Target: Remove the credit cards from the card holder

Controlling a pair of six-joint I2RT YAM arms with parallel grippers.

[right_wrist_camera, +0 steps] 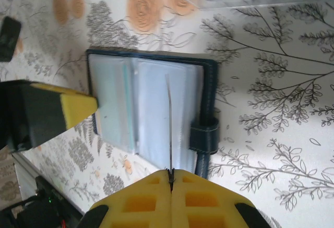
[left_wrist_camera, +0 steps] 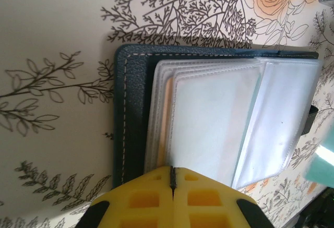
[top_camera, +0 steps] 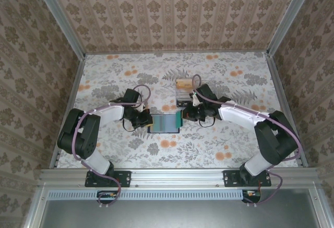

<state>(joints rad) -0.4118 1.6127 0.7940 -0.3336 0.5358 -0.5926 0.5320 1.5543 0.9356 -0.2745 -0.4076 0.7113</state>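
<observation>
Covering the whole work surface, a floral-printed table (top_camera: 224, 150) is walled on three sides by patterned panels. The left arm (top_camera: 78, 131) and right arm (top_camera: 271, 134) reach inward from their bases at the near rail and meet near the table's middle.

A clear plastic box (top_camera: 183, 90) stands just beyond the right arm's wrist, with something orange-yellow inside it.

The card holder (top_camera: 163, 122) lies open and flat between the two grippers, nearer the rail than the box. In the left wrist view the card holder (left_wrist_camera: 135, 118) shows a dark navy cover with pale stitching. A stack of clear sleeves (left_wrist_camera: 209, 118) is fanned over its inner face. In the right wrist view the card holder (right_wrist_camera: 151, 103) has a navy closure strap (right_wrist_camera: 204, 134) at its outer edge.

The left gripper (top_camera: 144, 119) is closed, its yellow pads (left_wrist_camera: 151, 196) pressed together at the holder's near edge. Seen from the right wrist, the left gripper (right_wrist_camera: 86, 105) has its tip touching the edge of the outer sleeve. Whether it pinches a sleeve cannot be told.

The right gripper (top_camera: 183, 115) is closed as well. In its own view the right gripper (right_wrist_camera: 170, 175) clamps a thin sheet (right_wrist_camera: 168, 123), seen edge-on and standing upright over the open holder. From above, the sheet reads as a teal strip at the holder's right edge. Whether it is a card or a sleeve cannot be told.
</observation>
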